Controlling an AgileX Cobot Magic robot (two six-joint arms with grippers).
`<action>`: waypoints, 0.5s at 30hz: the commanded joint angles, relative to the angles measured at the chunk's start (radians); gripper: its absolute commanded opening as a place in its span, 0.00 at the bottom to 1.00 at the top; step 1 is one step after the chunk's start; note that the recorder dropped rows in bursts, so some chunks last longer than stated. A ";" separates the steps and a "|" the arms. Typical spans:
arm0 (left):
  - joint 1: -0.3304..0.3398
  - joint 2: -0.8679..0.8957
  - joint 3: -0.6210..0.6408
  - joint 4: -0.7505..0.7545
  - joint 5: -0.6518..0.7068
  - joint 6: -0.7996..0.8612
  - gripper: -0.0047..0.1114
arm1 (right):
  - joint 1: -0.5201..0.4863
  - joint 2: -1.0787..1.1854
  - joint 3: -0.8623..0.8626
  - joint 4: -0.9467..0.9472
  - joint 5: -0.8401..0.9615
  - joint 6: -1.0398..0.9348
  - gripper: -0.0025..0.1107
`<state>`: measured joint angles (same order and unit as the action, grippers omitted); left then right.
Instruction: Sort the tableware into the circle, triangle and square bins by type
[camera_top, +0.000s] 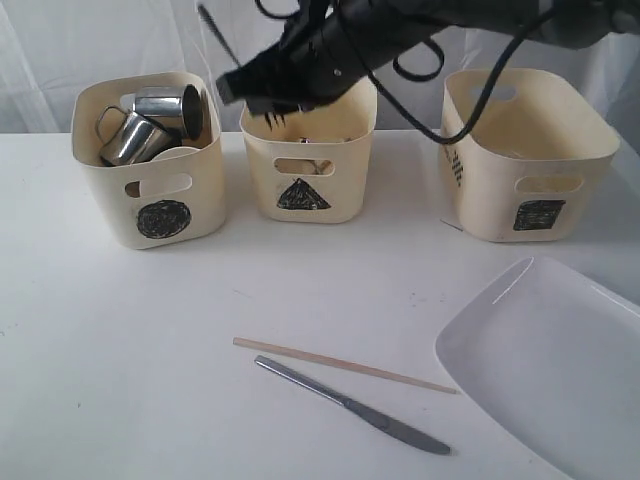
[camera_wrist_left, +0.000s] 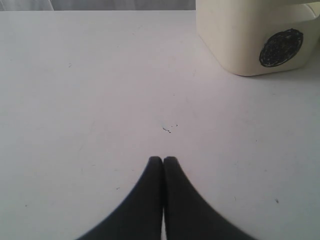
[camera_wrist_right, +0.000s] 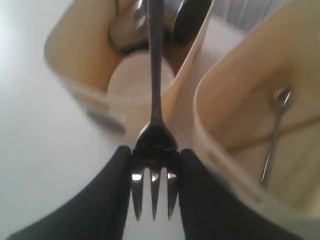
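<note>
My right gripper (camera_wrist_right: 155, 162) is shut on the steel fork (camera_wrist_right: 155, 90) at its head, tines toward the wrist, handle pointing out over the bins. In the exterior view this gripper (camera_top: 262, 100) hangs above the triangle bin (camera_top: 305, 190), near its left rim. That bin (camera_wrist_right: 235, 115) holds a spoon (camera_wrist_right: 274, 135) and a chopstick (camera_wrist_right: 285, 129). Steel mugs (camera_top: 130, 140) and a white bowl (camera_wrist_right: 135, 80) fill the circle bin (camera_top: 150, 205). A chopstick (camera_top: 340, 364), the knife (camera_top: 350, 405) and the white plate (camera_top: 555, 360) lie on the table. My left gripper (camera_wrist_left: 163, 161) is shut, holding nothing, over bare table.
The square bin (camera_top: 525, 170) stands at the back right, its contents hidden. The circle bin (camera_wrist_left: 255, 40) is off to one side of the left gripper. A black cable (camera_top: 470, 110) hangs from the right arm between the triangle and square bins.
</note>
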<state>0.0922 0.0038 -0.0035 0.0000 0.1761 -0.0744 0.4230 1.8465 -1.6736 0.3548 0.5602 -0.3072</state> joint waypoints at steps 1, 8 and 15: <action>-0.007 -0.004 0.004 0.000 -0.005 -0.004 0.04 | -0.006 0.017 0.000 -0.067 -0.221 -0.002 0.02; -0.007 -0.004 0.004 0.000 -0.005 -0.004 0.04 | -0.012 0.183 0.000 -0.216 -0.538 -0.003 0.02; -0.007 -0.004 0.004 0.000 -0.005 -0.004 0.04 | -0.073 0.290 0.000 -0.167 -0.676 -0.003 0.06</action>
<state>0.0922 0.0038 -0.0035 0.0000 0.1761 -0.0744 0.3851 2.1231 -1.6754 0.1544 -0.0708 -0.3072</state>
